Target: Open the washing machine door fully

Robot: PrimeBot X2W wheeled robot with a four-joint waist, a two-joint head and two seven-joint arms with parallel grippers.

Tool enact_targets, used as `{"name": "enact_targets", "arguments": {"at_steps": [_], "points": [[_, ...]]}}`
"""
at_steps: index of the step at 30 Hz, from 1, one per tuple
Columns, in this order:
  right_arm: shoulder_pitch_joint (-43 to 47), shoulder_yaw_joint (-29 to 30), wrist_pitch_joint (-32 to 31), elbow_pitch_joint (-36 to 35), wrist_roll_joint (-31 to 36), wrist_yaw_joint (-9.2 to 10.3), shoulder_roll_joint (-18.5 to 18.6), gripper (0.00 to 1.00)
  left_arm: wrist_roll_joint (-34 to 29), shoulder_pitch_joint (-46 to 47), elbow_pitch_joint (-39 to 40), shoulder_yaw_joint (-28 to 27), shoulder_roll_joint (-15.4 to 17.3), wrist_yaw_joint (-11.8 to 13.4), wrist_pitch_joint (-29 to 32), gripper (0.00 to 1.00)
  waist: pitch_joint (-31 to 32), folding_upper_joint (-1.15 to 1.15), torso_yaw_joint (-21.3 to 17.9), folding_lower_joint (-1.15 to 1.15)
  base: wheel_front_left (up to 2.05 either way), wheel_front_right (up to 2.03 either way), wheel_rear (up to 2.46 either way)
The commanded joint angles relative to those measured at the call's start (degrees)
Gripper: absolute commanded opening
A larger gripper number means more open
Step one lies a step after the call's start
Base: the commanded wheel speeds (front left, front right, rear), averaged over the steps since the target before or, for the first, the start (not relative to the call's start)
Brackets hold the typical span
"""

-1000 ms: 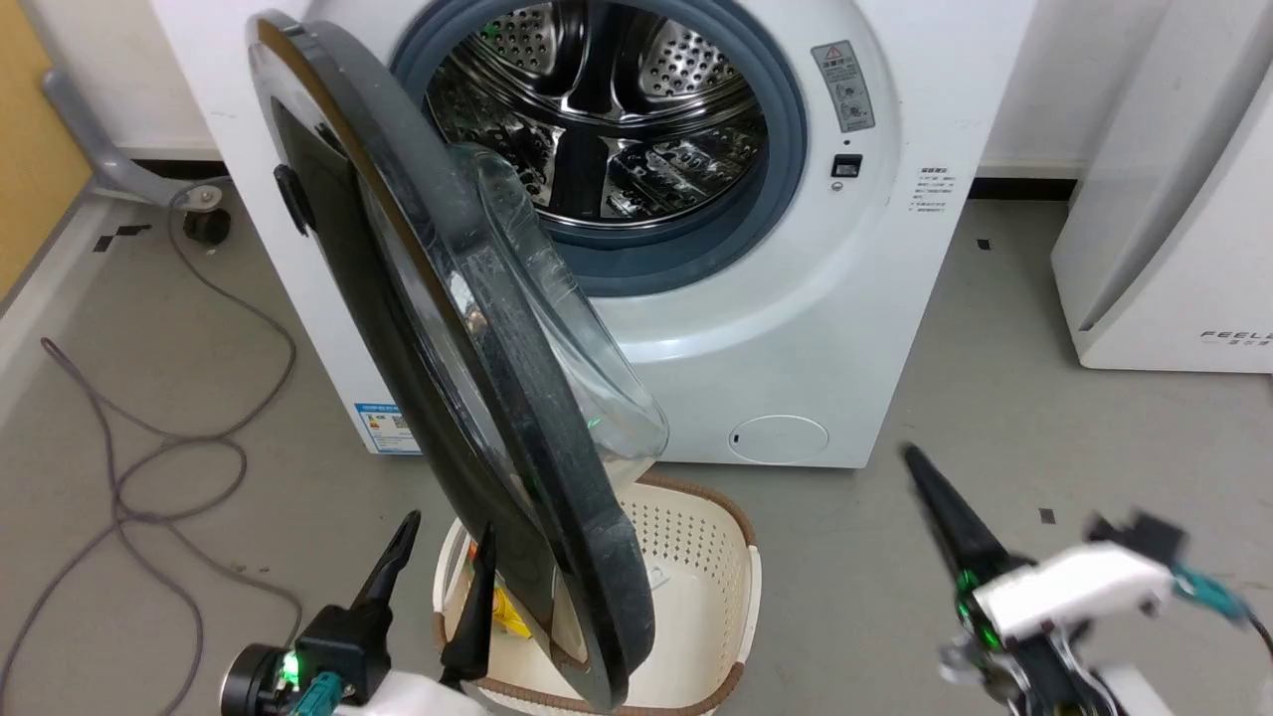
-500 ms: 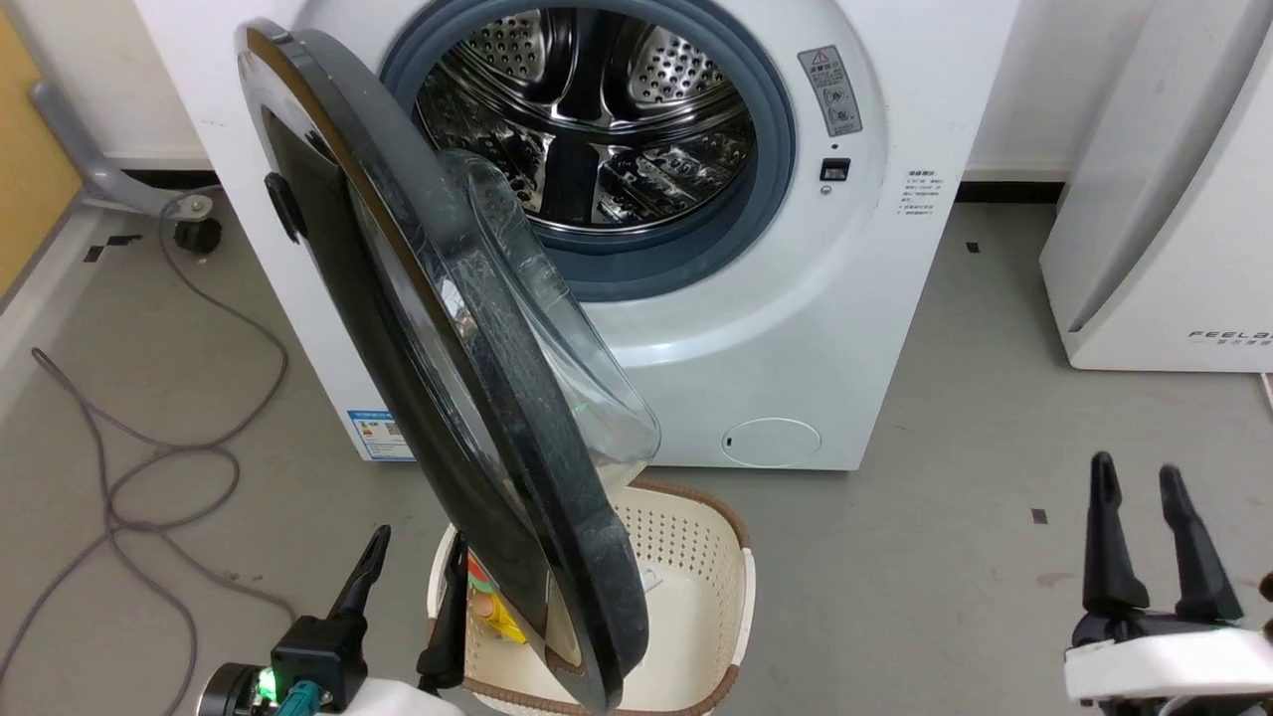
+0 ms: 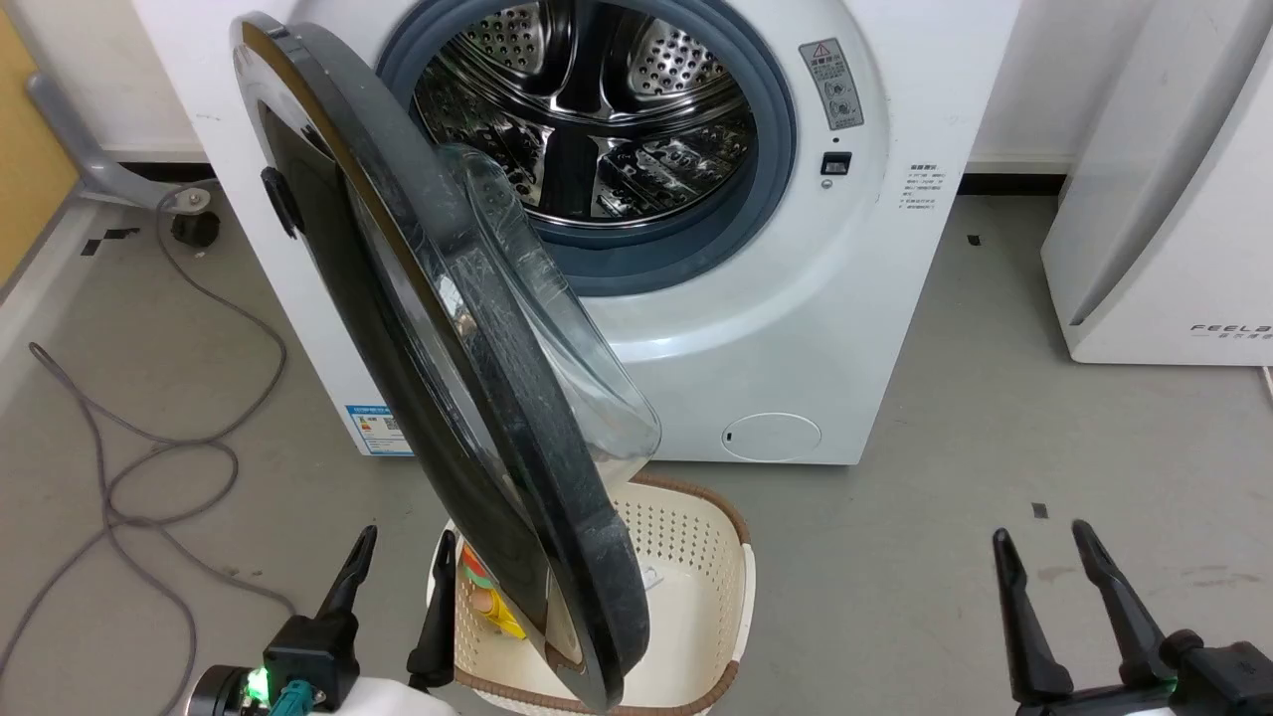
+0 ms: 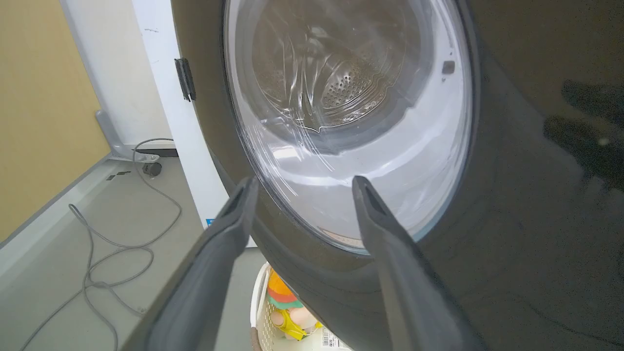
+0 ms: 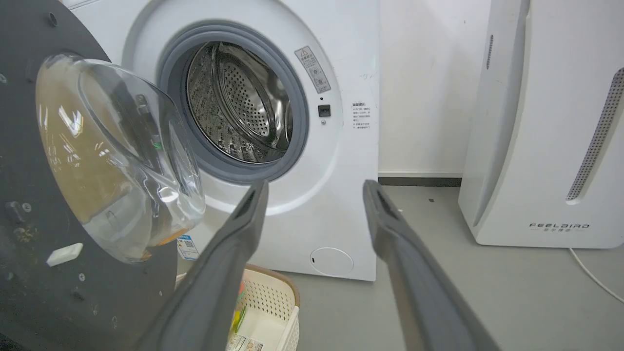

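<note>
The right gripper [image 3: 1039,533] has dropped lower in the head view and now stands upright; the left gripper [image 3: 408,535] has also dropped slightly. Both pairs of fingers are apart and hold nothing. The washing machine door [image 3: 467,398] stands partly open, swung out from the washing machine [image 3: 796,328] on its left-hand hinge. Its lower edge lies just to the right of the left fingers and well to the left of the right fingers. In the left wrist view, the left gripper [image 4: 303,181] points at the door's black outer face, just beside it; contact cannot be told. In the right wrist view, the right gripper [image 5: 316,184] points at the machine's white front, well short of it. A basket [image 3: 741,597] sits on the floor under the door's lower edge, between the two grippers.
</note>
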State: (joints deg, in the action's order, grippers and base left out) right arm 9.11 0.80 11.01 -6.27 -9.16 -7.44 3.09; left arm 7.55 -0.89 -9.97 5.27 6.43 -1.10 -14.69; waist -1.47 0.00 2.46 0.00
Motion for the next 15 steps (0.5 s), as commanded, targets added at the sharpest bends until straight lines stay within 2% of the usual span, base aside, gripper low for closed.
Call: {"name": "enact_targets", "arguments": {"at_steps": [1, 5, 6, 7, 8, 15], "points": [[0.78, -0.03, 0.05, 0.19, -0.40, -0.05, -0.20, 1.00, -0.41, 0.65, -0.13, 0.11, 0.38, 0.31, -0.30, 1.00, 0.05, 0.00, -0.01, 0.00, 0.00, 0.00, 0.00], [0.86, -0.07, 0.40, 0.91, -0.56, -0.05, -0.21, 1.00, -0.89, 0.72, -0.11, 0.31, 0.76, 0.55, -0.30, 1.00, 0.04, 0.00, -0.19, 0.00, 0.00, 0.00, 0.00], [0.76, -0.11, 0.45, 1.05, -0.53, -0.05, -0.21, 1.00, -0.93, 0.76, -0.11, 0.34, 0.83, 0.57, -0.30, 0.80, 0.05, 0.00, -0.26, 0.00, 0.00, 0.00, 0.00], [0.66, -0.15, 0.46, 1.20, -0.53, -0.05, -0.21, 1.00, -0.91, 0.81, -0.10, 0.37, 0.85, 0.59, -0.30, 0.28, 0.08, 0.00, -0.32, 0.00, 0.00, 0.00, 0.00], [0.57, -0.15, 0.46, 1.35, -0.55, -0.05, -0.21, 1.00, -0.86, 0.84, -0.06, 0.41, 0.85, 0.58, -0.30, 0.00, 0.14, 0.00, -0.35, 0.00, 0.00, 0.00, 0.00], [0.52, 0.07, 0.58, 2.07, -1.31, -0.05, -0.21, 1.00, -0.66, 1.15, 1.70, 0.46, 1.14, 0.63, -0.30, 0.00, 0.36, 0.00, -0.52, 0.00, 0.00, 0.00, 0.00]]}}
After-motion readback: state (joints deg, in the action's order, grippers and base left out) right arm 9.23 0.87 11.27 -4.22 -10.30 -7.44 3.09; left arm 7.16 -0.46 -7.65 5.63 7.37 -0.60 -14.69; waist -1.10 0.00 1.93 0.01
